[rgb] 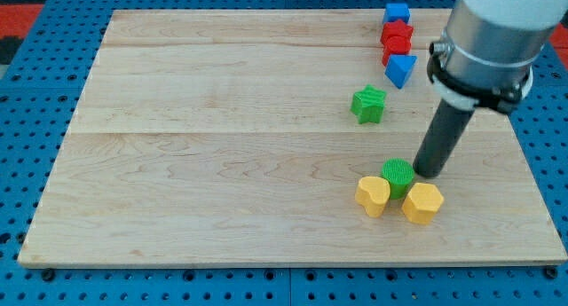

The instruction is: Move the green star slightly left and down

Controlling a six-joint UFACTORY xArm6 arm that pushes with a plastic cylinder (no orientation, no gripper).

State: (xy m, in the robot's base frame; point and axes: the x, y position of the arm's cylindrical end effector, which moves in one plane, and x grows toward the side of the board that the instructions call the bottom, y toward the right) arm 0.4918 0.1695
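Note:
The green star [368,104] lies on the wooden board [222,146], right of centre toward the view's top. My tip [427,173] is at the lower end of the dark rod, below and to the right of the star and well apart from it. The tip stands just right of a green cylinder [398,176] and looks close to touching it.
Two yellow blocks [374,195] [422,203] sit against the green cylinder below it. At the view's top right a blue cube [396,12], two red blocks [397,31] [395,48] and a blue triangle-like block [400,70] form a column.

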